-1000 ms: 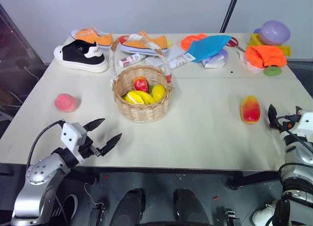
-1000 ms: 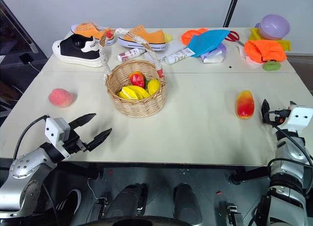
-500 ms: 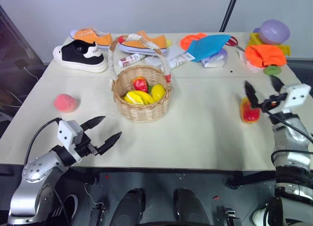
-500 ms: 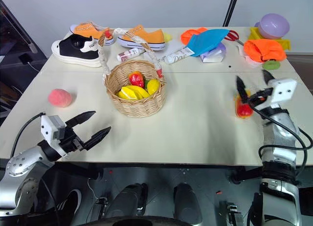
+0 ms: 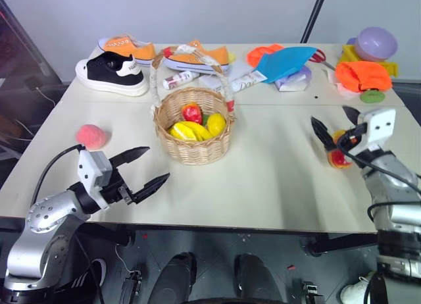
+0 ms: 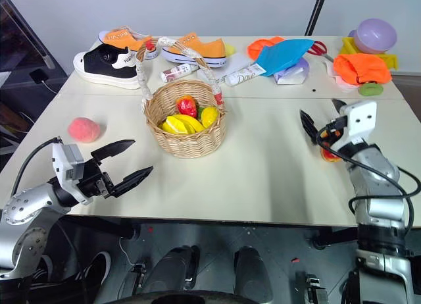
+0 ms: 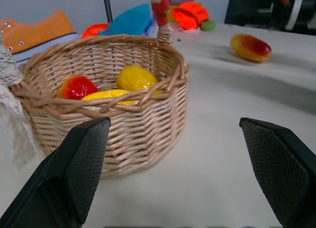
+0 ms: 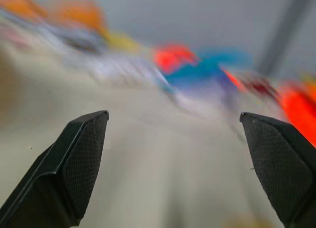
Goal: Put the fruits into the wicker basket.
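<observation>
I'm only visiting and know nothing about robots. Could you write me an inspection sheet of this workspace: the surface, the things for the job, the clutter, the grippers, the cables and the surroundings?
Surface: pale table, bare in the middle.
Job's things: wicker basket at centre, already holding yellow and red fruit; peach lies loose on the left side; mango lies on the right side, partly behind the right gripper.
Clutter: along the far edge, a black shoe, orange shoes, blue cloth, orange cloth, purple bowl, small green disc.
Grippers: left gripper open and empty above the near edge; right gripper open, above the mango, not holding it.
Cables: black cables run along both arms.
Surroundings: grey wall behind; dark floor below.
</observation>
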Robot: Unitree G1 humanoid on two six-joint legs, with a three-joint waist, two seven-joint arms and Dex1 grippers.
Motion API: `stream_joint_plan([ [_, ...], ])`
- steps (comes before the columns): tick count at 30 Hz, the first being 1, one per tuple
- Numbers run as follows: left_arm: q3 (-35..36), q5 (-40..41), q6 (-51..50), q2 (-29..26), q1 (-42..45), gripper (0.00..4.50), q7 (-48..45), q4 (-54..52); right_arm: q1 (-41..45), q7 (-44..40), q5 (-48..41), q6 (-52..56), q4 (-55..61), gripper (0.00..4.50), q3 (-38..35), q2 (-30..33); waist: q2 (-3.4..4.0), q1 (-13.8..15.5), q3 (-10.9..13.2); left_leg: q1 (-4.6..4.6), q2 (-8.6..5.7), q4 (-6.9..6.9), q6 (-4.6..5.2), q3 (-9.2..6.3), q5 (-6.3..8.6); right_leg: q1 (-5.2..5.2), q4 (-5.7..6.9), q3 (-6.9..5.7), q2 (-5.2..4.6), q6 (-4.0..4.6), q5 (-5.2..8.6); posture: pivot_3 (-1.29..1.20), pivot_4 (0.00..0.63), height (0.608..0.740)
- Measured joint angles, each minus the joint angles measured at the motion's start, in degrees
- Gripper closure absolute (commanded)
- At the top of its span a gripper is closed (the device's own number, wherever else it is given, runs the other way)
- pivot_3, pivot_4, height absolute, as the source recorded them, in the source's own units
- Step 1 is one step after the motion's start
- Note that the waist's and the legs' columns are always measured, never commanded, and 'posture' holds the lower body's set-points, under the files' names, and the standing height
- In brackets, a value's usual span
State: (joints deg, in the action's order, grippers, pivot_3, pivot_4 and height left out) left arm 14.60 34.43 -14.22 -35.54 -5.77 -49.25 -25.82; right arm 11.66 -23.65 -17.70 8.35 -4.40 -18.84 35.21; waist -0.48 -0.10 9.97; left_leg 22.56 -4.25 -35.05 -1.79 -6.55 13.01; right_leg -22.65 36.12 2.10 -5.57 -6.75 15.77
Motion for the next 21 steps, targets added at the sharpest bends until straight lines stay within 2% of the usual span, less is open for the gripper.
stream_joint_plan([
  [4, -0.86, 1.01, -0.44, -0.60, 0.42, 0.00, -2.78, 0.02, -1.69, 5.64, -0.95, 10.21, 7.15, 0.05, -0.99, -1.29, 0.12, -0.88, 0.07, -0.02, 0.06, -0.02, 0.00, 0.11, 0.00, -0.04, 0.04, 0.15, 0.03, 0.01, 0.00, 0.00, 0.150, 0.740],
  [11, -1.84, 4.86, -2.63, -2.55, 2.22, 0.00, -7.43, -0.01, 5.29, 15.30, -1.84, 37.52, 15.26, 0.05, -1.38, 0.19, 0.09, -0.40, 0.07, 0.03, 0.05, -0.04, 0.02, 0.11, 0.00, -0.05, -0.03, 0.15, 0.04, 0.03, 0.01, 0.00, 0.150, 0.740],
  [16, -2.75, 4.83, -2.67, -1.91, 3.22, 0.00, -7.81, 0.11, 10.58, 16.94, -2.20, 54.58, 15.32, 0.05, -0.76, 2.23, 0.08, -0.45, 0.07, 0.11, 0.04, -0.06, 0.03, 0.10, 0.01, -0.11, -0.04, 0.13, 0.03, 0.03, 0.00, 0.00, 0.150, 0.740],
  [21, -3.87, 4.76, -2.67, -1.24, 3.26, 0.00, -7.70, 0.12, 12.45, 16.02, -1.14, 56.87, 11.96, 0.05, -0.75, 4.40, 0.09, -0.52, 0.07, 0.13, 0.04, -0.04, 0.03, 0.13, 0.01, -0.12, -0.04, 0.12, 0.04, 0.02, 0.00, 0.00, 0.150, 0.740],
])
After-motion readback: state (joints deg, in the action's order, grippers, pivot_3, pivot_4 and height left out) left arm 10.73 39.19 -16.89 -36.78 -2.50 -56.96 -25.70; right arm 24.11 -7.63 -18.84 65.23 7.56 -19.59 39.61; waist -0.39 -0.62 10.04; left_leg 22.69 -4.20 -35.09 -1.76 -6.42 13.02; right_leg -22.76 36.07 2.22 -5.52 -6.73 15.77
